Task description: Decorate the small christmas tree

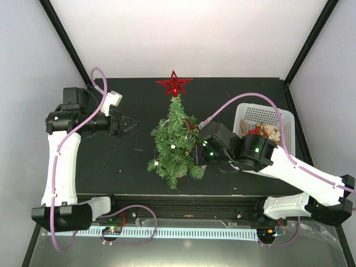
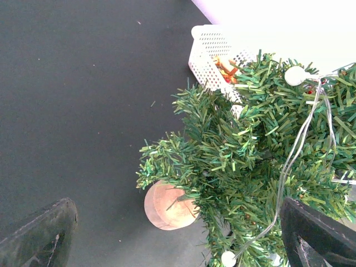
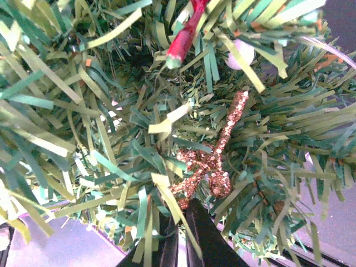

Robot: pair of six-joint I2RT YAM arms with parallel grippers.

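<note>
1. Dark-green bristly needles: the small christmas tree (image 1: 175, 142) stands upright on the black table (image 1: 111, 167), about mid-width. Its round wooden base (image 2: 165, 206) sits nearer the near edge.
2. A red star (image 1: 174, 84) tops the tree, and a thin wire w/ white bulbs (image 2: 295, 75) is draped through the branches.
3. A white basket (image 1: 281, 119) sits by the table's right edge, toward the far right corner. It has more decorations inside, too small to tell apart.
4. The right gripper (image 3: 181, 242) is pushed into the tree's right side, approx. mid-height. Its jaws are nearly together and seem to pinch the lower end of a copper glitter ornament (image 3: 214, 161) lying among the needles.
5. The left gripper (image 1: 123, 125) hovers over the table's left half, apart from the tree and pointing at it. Its jaws are wide w/ nothing between them.
6. Likely step: seating the ornament on a branch. Whether it's hooked on anything can't be seen.
7. Risk: if let go unhooked, the ornament could slide through the needles & drop to the table.
8. Risk: the tree looks light on a small base, and nothing steadies it. A sideways push or a snag on pulling out could tip it or drag it toward the left edge.
9. Risk: the fingers could catch the bulb wire and pull it loose.
</note>
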